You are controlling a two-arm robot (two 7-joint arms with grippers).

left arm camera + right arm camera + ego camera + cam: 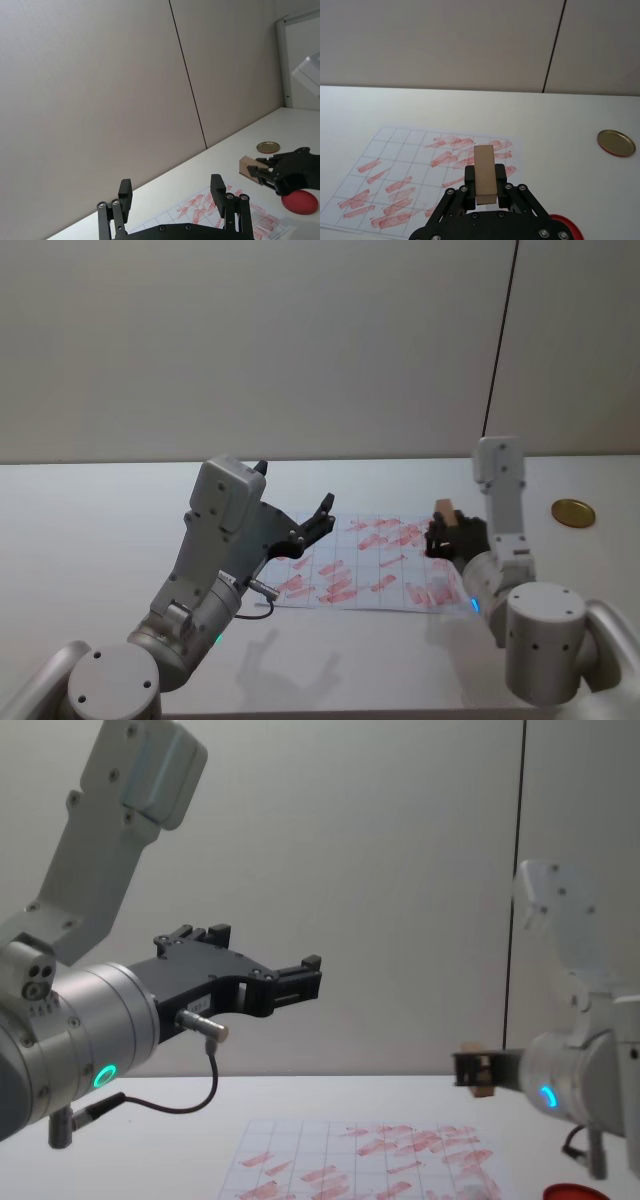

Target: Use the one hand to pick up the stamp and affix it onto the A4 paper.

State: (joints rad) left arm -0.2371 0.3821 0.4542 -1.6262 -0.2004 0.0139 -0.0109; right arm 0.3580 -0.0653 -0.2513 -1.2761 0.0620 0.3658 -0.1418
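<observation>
My right gripper (446, 533) is shut on the stamp (446, 510), a small tan wooden block, and holds it in the air over the right part of the A4 paper (345, 565). The right wrist view has the stamp (484, 172) upright between the black fingers, above the white gridded paper (405, 167) and its red marks. From the chest, the stamp (483, 1087) hangs well clear of the sheet (370, 1150). My left gripper (318, 516) is open and raised over the paper's left side, holding nothing.
A gold round lid (573, 512) lies on the white table at the far right. The red ink pad (299, 201) sits just right of the paper, under my right arm. A thin black cable (195, 1100) dangles from the left arm.
</observation>
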